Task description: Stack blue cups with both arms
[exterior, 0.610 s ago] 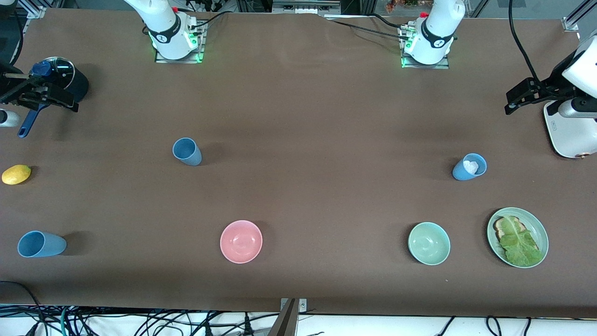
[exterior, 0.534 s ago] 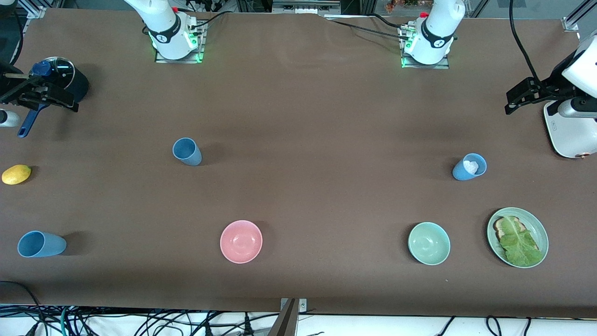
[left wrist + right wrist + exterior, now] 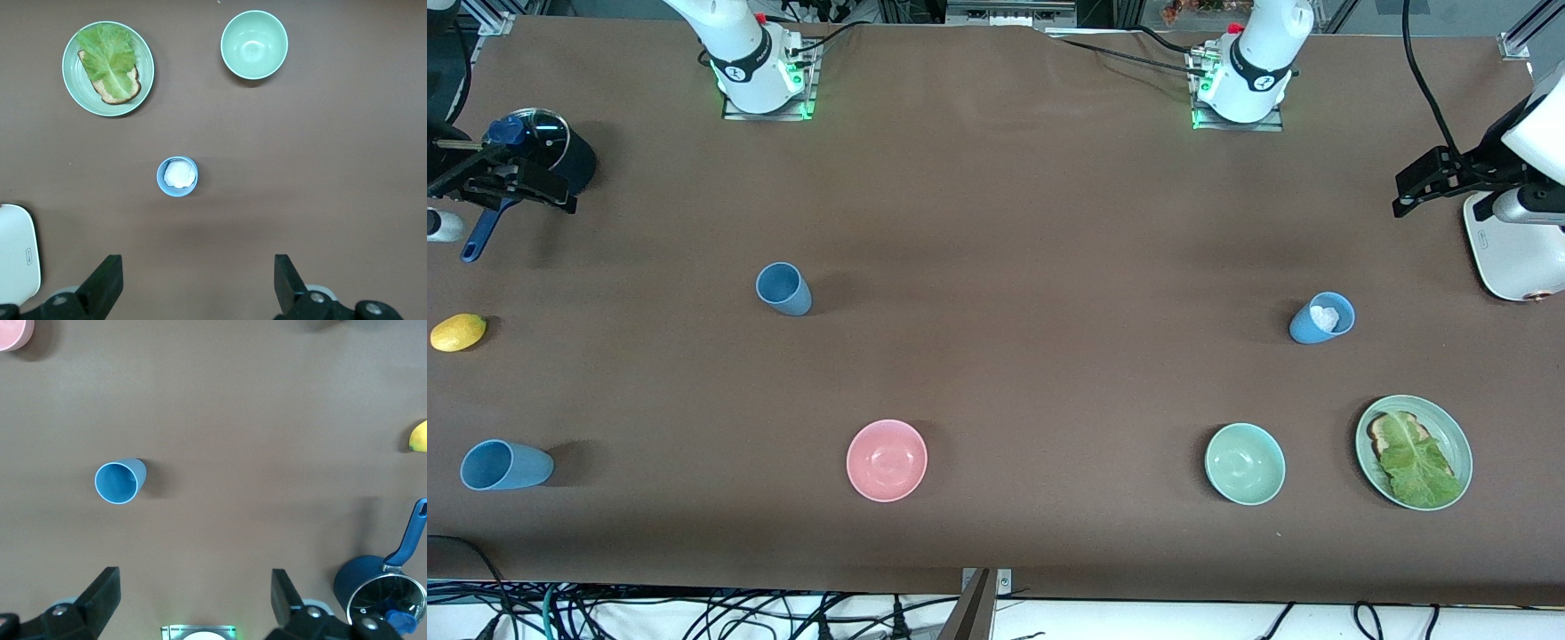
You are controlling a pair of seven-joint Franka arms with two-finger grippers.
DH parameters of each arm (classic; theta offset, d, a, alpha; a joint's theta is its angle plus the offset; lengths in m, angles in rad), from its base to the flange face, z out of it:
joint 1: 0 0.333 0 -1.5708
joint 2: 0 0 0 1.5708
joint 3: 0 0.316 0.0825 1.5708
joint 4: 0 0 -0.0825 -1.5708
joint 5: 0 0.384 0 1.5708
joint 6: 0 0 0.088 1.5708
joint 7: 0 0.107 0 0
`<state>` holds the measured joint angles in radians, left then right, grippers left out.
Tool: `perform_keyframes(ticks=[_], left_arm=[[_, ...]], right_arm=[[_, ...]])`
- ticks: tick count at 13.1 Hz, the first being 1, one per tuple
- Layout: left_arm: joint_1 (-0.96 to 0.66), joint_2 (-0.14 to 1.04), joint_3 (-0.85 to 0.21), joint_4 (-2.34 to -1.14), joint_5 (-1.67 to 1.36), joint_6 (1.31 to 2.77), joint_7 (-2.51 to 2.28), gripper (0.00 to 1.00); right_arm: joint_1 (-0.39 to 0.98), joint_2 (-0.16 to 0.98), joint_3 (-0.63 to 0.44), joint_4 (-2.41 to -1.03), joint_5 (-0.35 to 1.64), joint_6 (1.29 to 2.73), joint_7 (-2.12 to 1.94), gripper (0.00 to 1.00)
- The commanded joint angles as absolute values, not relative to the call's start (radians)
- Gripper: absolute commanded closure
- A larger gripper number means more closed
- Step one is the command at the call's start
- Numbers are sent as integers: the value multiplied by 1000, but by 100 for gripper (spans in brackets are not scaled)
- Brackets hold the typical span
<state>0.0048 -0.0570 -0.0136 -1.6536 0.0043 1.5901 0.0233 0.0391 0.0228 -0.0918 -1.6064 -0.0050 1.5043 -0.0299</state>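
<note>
— Where to find the blue cups?

— On the brown table (image 3: 1005,222), all three well apart. Middle cup (image 3: 783,289) farther from the front camera than the pink bowl (image 3: 887,460). Corner cup (image 3: 505,465) at the right arm's end of the table, nearer the camera than the lemon (image 3: 458,332). Filled cup (image 3: 1321,318) toward the left arm's end, farther from the camera than the green bowl (image 3: 1245,463), with a white lump (image 3: 1325,316) inside.

— And the grippers?

— Left gripper (image 3: 1400,197) up in the air beside the white toaster (image 3: 1516,258), fingers spread wide, holding nothing. Right gripper (image 3: 560,194) up over the dark-blue saucepan (image 3: 574,160), fingers spread wide too, nothing in them. No cup touched yet.

— Hard to pick up?

— Probably not. Look small and light, stiff like plastic, maybe a bit smooth. Easy to knock over, so go slow.

— Where to grab?

— Across the rim or around the side near the top, one finger on each side. Squeeze gently. Better to leave the filled cup at the bottom of the stack, because of the lump.
</note>
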Motion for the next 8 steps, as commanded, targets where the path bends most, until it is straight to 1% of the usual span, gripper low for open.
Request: perform_keyframes(ticks=[1, 8], left_arm=[[17, -49, -15, -1629, 21, 1575, 48, 0], [17, -49, -17, -1629, 8, 1578, 34, 0]], right_arm=[[26, 23, -78, -1598, -6, 1494, -20, 0], [26, 25, -83, -1600, -6, 1494, -20, 0]])
